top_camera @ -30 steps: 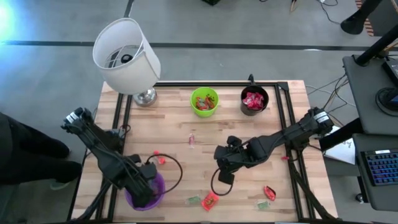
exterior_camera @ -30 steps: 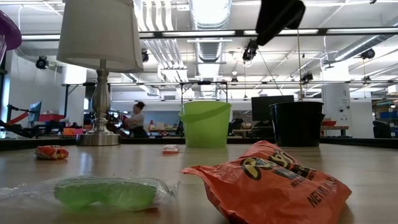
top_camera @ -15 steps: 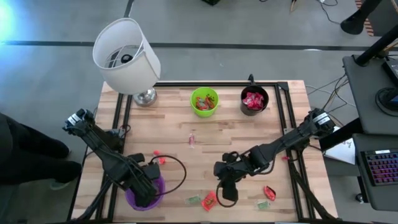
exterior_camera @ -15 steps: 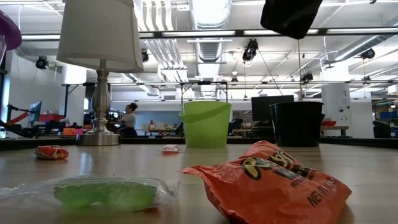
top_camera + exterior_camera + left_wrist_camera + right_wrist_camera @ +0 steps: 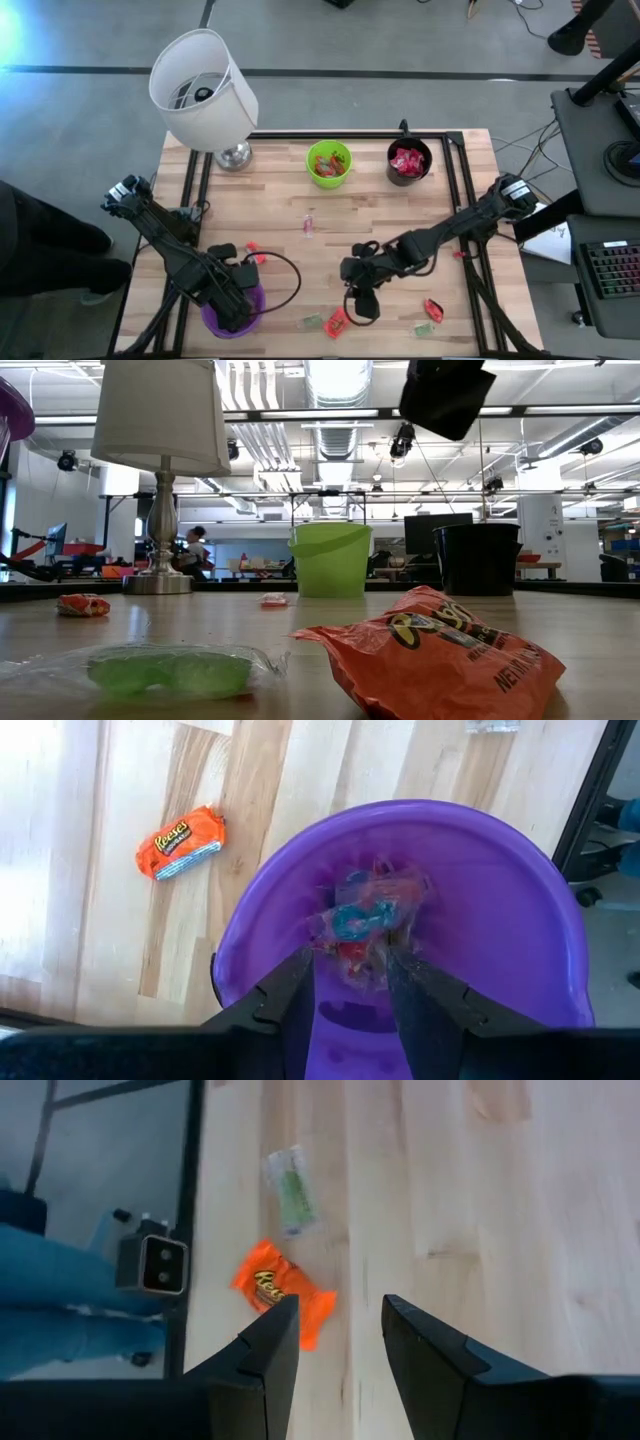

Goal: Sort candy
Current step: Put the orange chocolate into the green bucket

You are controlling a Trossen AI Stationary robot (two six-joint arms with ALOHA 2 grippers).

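Wooden bench (image 5: 270,210) seen from above, with two dark arms reaching in from its sides. The left claw (image 5: 348,982) hangs directly over the purple cup (image 5: 480,920) at the near left corner of the bench; its two fingers stand a little apart with nothing between them, and below them in the cup lies a small heap of clear-wrapped candy (image 5: 370,915) with blue and red in it. Just beside the cup on the bare wood rests an orange Reese's packet (image 5: 180,842).

The right claw (image 5: 340,1342) is poised above the near middle of the bench, fingers parted and empty. Below and ahead of it lies a second orange Reese's packet (image 5: 283,1294), and near that a clear packet with a green sweet (image 5: 289,1192); from table height these two fill the foreground, the green one (image 5: 170,670) to the left of the orange one (image 5: 440,650).

Other candy lies scattered: a red piece (image 5: 433,309) and a greenish one (image 5: 421,327) near the right front edge, and a small pink piece (image 5: 309,224) at mid-bench. At the far edge stand a green cup (image 5: 329,164) holding mixed sweets and a black cup (image 5: 408,162) holding red ones. A lamp with a white shade (image 5: 203,88) stands at the far left corner.
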